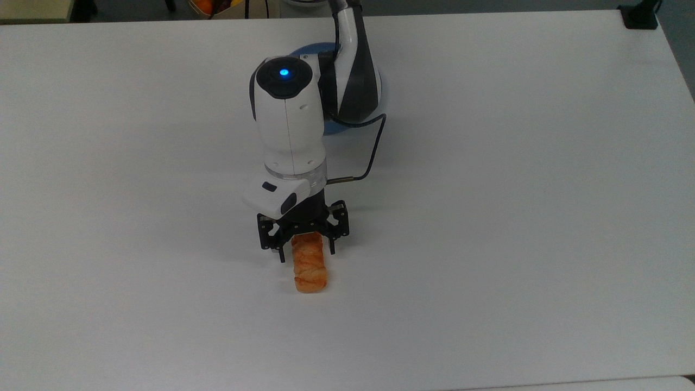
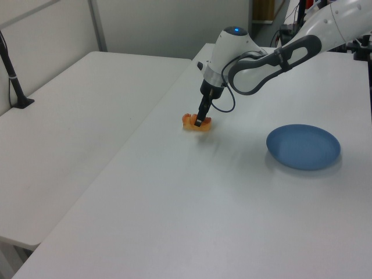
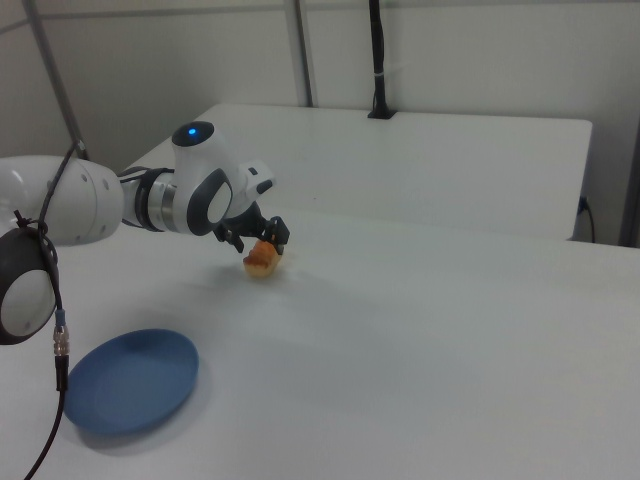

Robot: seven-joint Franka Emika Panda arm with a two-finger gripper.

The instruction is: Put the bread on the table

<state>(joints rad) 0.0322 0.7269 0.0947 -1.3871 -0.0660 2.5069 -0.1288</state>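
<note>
The golden-brown bread (image 1: 309,266) lies flat on the white table (image 1: 488,217), lengthwise toward the top view's bottom. My gripper (image 1: 305,251) points down over the bread's far end, open, with a black finger on each side and a small gap to the crust. The left view has the bread (image 2: 192,122) on the table (image 2: 203,203) under the gripper (image 2: 199,120). From the right view, the bread (image 3: 262,259) rests just below the gripper (image 3: 257,238).
A round blue plate (image 2: 303,146) sits apart from the bread, at the right view's lower left (image 3: 130,380), mostly behind the arm in the top view (image 1: 328,129). A second white table (image 2: 75,116) adjoins, with a black clamped pole (image 2: 14,81).
</note>
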